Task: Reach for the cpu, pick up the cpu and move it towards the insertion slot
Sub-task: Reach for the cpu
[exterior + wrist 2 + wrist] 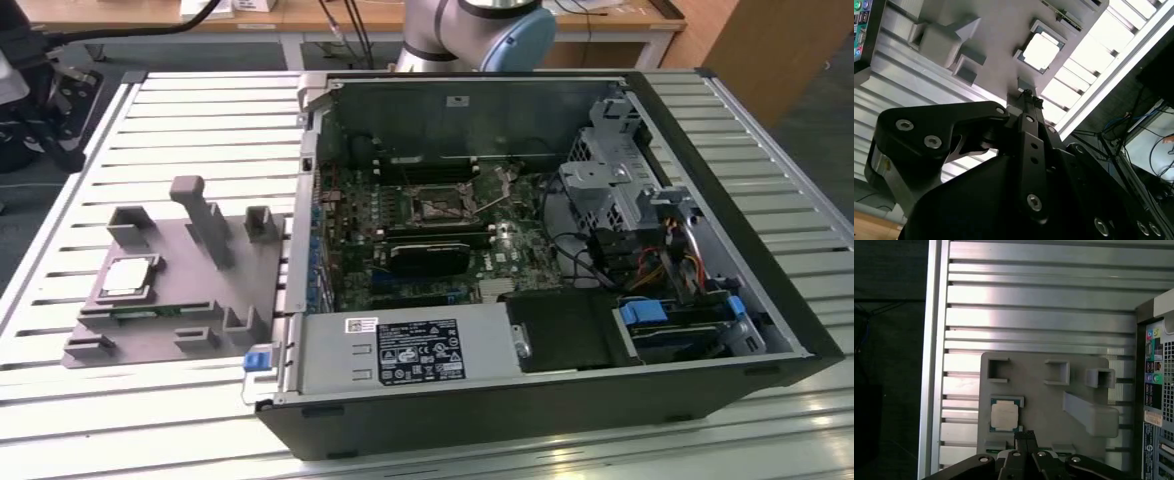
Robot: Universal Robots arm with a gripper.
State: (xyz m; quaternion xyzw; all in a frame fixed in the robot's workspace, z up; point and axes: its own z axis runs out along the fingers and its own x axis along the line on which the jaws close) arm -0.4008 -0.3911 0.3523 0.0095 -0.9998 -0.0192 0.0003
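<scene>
Cpu (pixel 128 277) (pixel 1004 415) (pixel 1040 50) lies flat, silver top up, in a recess of the grey tray (pixel 180 290) (pixel 1044 400) (pixel 999 30). Tray sits on the slatted bench (pixel 200 110), at the exterior view's left, just beside the open computer case (pixel 534 410). Insertion slot (pixel 437 206) is on the green board inside the case, well apart from the cpu. End effector (pixel 1025 435) (pixel 1029 94) is narrow with its tips together, holding nothing. It hangs above the tray near the cpu, not touching it.
</scene>
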